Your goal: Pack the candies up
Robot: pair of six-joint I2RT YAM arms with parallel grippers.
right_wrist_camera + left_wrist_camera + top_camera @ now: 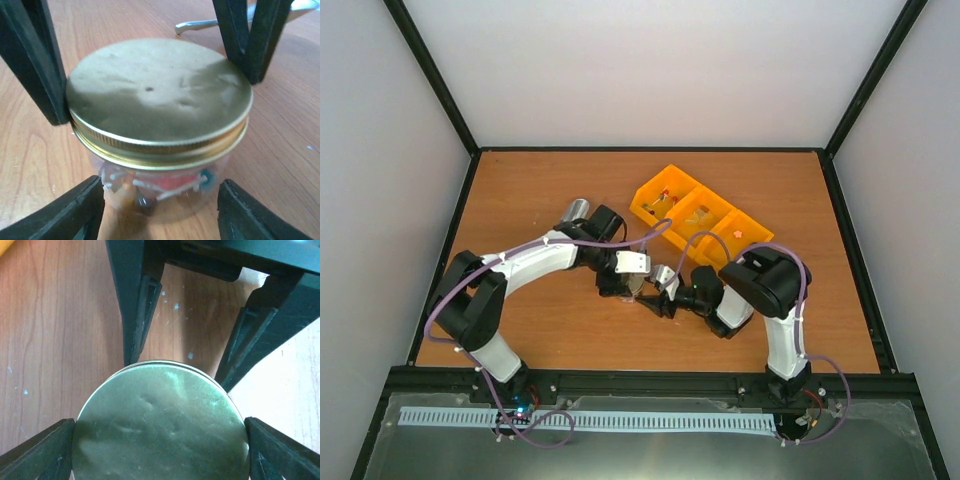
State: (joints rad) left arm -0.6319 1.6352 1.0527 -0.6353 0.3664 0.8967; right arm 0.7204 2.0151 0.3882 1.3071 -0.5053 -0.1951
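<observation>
A clear jar [165,195] with a gold screw lid [155,90] stands on the wooden table, mid-table between the two arms [640,288]. Several candies [172,182] in pink, red, orange and dark wrappers lie inside it. My left gripper [160,440] is shut on the lid [160,425] from above, one finger on each side of its rim; its fingers [40,65] also show in the right wrist view. My right gripper [160,210] comes in low from the side, its fingers against the jar's walls below the lid. A few more candies [665,200] lie in the orange tray.
An orange three-compartment tray [648,214] sits diagonally at the back right. A silver metal cylinder [578,210] lies at the back left behind the left arm. A metal handle [200,22] lies on the table just beyond the jar.
</observation>
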